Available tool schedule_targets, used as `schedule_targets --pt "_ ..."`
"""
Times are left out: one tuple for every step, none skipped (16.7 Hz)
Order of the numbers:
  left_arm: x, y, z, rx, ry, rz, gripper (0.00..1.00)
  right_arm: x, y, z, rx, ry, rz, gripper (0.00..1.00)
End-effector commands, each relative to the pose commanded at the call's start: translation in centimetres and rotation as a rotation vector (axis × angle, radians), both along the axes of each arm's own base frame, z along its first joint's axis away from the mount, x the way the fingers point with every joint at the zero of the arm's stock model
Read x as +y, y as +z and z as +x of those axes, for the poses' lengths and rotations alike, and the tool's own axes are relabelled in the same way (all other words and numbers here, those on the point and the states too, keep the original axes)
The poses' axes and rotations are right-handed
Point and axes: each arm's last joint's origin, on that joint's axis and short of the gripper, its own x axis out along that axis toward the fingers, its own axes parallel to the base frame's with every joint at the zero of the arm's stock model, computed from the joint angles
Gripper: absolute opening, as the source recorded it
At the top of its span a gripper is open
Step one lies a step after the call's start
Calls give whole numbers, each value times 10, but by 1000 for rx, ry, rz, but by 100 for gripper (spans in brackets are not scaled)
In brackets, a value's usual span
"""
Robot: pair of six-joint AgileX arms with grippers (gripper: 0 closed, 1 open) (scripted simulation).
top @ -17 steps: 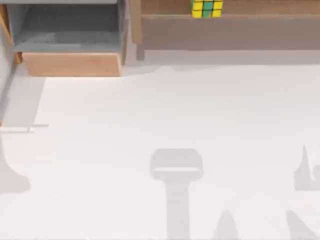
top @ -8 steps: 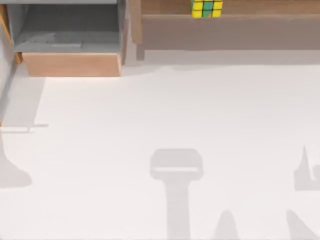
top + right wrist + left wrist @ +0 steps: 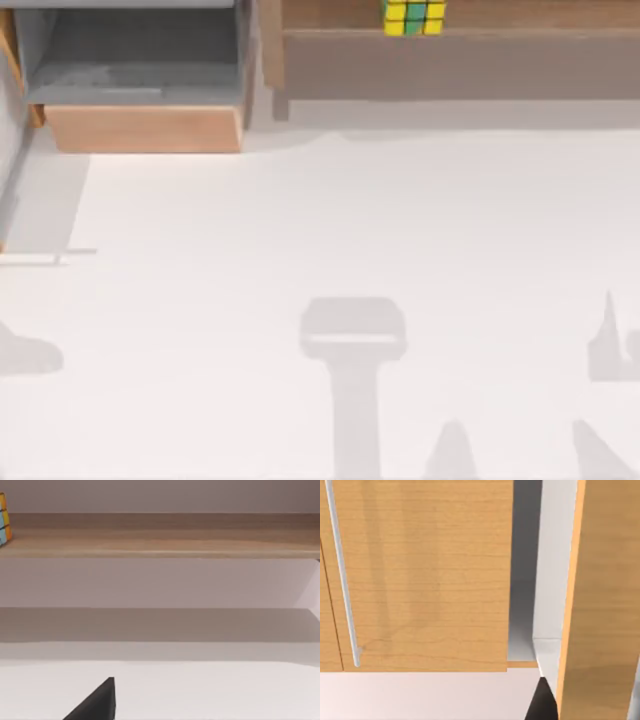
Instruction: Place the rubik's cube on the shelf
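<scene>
Yellow-green rubik's cube [image 3: 414, 16] unmoved on shelf [image 3: 460, 62] — left shadow retreated

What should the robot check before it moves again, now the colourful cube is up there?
1. Rubik's cube sitting on the shelf: ok.
2. Cube free of any gripper: ok, nothing touches it.
3. Cube back from the shelf's front edge: cannot tell from above.
4. White table with nothing in the way: ok.
5. Wooden box beside the shelf untouched: ok.
6. Fingers open on both arms: cannot tell.
</scene>
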Motion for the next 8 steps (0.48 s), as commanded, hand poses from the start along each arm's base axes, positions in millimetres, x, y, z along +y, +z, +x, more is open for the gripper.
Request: schedule_targets --pt "0 0 0 0 0 0 10 0 0 0 0 0 0 100" --pt "0 0 0 0 0 0 2 0 0 0 0 0 0 100" --pt "0 0 0 0 0 0 0 0 0 0 0 0 0 100" --pt "0 0 0 0 0 0 0 0 0 0 0 0 0 100" --pt "0 0 0 0 0 0 0 0 0 0 0 0 0 100" --pt "0 0 0 0 0 0 0 0 0 0 0 0 0 100" --pt "0 0 0 0 0 0 0 0 0 0 0 0 0 100" --pt "0 0 0 0 0 0 0 0 0 0 0 0 0 100"
